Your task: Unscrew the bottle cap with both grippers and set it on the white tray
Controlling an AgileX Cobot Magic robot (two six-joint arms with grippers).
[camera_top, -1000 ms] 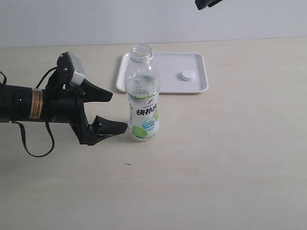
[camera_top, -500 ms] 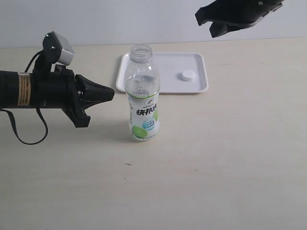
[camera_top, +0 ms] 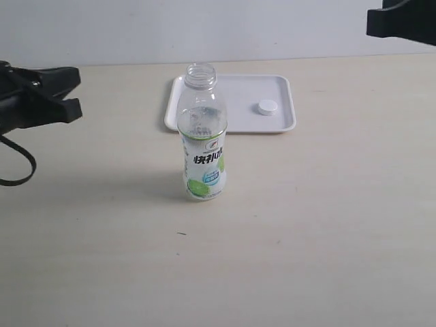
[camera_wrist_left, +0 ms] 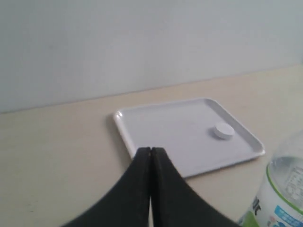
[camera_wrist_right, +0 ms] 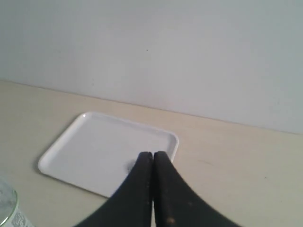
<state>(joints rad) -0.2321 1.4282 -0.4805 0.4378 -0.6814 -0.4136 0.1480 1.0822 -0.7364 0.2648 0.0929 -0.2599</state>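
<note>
The clear bottle [camera_top: 202, 139] with a lime label stands upright mid-table, its neck open and capless. The white bottle cap [camera_top: 267, 107] lies on the white tray [camera_top: 228, 102] behind the bottle. My left gripper [camera_top: 76, 93] sits at the far left edge, well away from the bottle. In its wrist view the left gripper [camera_wrist_left: 150, 149] is shut on nothing, with the tray [camera_wrist_left: 175, 132], the cap [camera_wrist_left: 223, 131] and the bottle's shoulder [camera_wrist_left: 284, 189] beyond it. My right gripper [camera_wrist_right: 152, 153] is shut and empty off to the right of the tray [camera_wrist_right: 94, 146], showing only in the exterior view's top right corner [camera_top: 373, 24].
The pale wooden table [camera_top: 320, 225] ends at a plain light wall [camera_top: 218, 27] behind the tray. A black cable [camera_top: 20, 170] loops below the left arm at the table's left edge.
The left gripper has closed and pulled back leftward from beside the bottle. The right arm has swung off to the upper right corner. Bottle, cap and tray have not moved.
</note>
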